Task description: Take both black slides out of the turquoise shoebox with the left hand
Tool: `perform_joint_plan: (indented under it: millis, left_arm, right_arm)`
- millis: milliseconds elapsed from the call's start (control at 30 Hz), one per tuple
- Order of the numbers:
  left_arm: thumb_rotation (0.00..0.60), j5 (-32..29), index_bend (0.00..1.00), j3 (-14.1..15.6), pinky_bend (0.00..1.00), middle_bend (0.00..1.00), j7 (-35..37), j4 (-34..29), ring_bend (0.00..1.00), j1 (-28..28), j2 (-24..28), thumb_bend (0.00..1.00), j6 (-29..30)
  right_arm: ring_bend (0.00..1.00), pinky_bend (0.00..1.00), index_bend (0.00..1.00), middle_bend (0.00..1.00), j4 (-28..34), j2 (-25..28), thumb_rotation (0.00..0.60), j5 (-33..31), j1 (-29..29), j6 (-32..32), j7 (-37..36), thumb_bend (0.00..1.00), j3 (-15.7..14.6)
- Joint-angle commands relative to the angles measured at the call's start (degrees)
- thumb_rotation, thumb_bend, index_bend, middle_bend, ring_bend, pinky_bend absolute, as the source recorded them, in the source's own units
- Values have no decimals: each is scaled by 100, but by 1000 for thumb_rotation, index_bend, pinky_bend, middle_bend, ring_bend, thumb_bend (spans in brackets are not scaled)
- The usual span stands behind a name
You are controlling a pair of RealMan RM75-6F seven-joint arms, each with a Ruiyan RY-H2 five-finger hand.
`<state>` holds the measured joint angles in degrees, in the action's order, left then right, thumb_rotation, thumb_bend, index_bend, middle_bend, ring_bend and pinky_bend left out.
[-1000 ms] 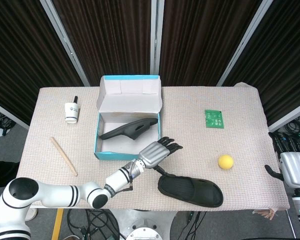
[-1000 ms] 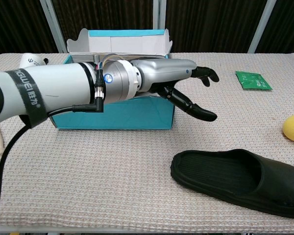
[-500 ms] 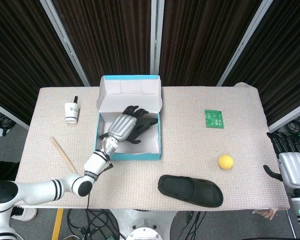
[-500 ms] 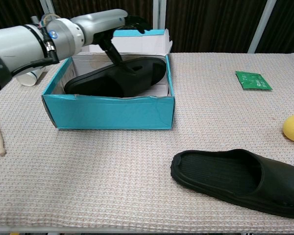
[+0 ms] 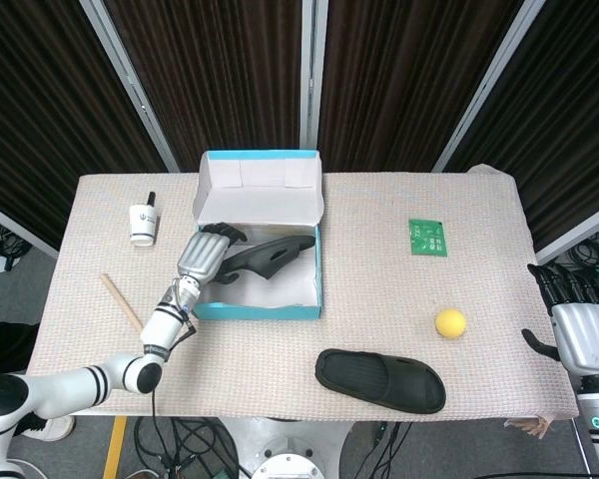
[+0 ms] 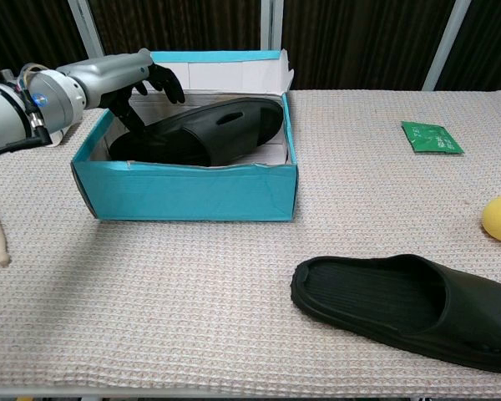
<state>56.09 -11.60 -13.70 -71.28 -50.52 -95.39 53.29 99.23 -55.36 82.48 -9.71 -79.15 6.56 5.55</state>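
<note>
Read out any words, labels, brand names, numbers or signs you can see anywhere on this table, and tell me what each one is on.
No text here can be read.
White bottle: a small dark logo mark, too small to read.
Green packet: pale printing, too blurred to read.
Turquoise shoebox: no print visible on its walls or flap.
Black slides, one in the box and one on the table: no marking visible.

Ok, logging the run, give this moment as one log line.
left hand: open over box slide | shoebox: one slide inside | second slide: on table | right hand: idle
</note>
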Motion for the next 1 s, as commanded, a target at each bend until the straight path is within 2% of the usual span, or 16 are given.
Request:
perform_joint_plan:
  millis: [33, 233, 300, 467, 533, 633, 800, 1000]
  left_arm:
    - [600, 38, 298, 1, 233, 258, 4, 98, 195, -3, -78, 199, -47]
    - [600, 155, 317, -3, 244, 276, 49, 460, 201, -45, -337, 229, -180]
    - [600, 253, 348, -5, 284, 311, 96, 633, 235, -51, -448, 259, -143]
    - [600, 539, 428, 37, 525, 464, 360, 1108, 406, -112, -664, 334, -322]
    - [600, 686, 486, 30, 615, 553, 548, 1265, 505, -120, -723, 360, -318]
    - [600, 991, 579, -20, 692, 643, 1065, 1506, 590, -89, -806, 414, -164]
    - [600, 1513, 615, -23, 712, 675, 1876, 1641, 609, -17, -716, 449, 119]
    - [600, 1863, 619, -124, 712, 675, 2488, 1416, 609, 124, -448, 447, 583]
  right_arm:
    - [50, 119, 56, 112, 6, -2, 600, -5, 6, -6, 6, 101, -2]
    - [50, 119, 56, 112, 11, 8, 600, -55, 39, -27, 8, 101, -7]
    - [50, 119, 56, 112, 9, 12, 600, -59, 47, -34, 2, 101, -9]
    - [50, 119, 56, 112, -2, 1, 600, -76, 51, -19, -8, 101, -16]
    - [50, 119, 56, 112, -7, -3, 600, -85, 54, -18, -12, 101, -15]
    - [50, 119, 56, 112, -12, -1, 600, -102, 58, -17, -12, 101, -12]
    - [50, 119, 56, 112, -28, -1, 600, -92, 40, -3, -20, 101, -2]
    - [50, 119, 56, 112, -64, -20, 600, -90, 12, 35, -49, 101, 5]
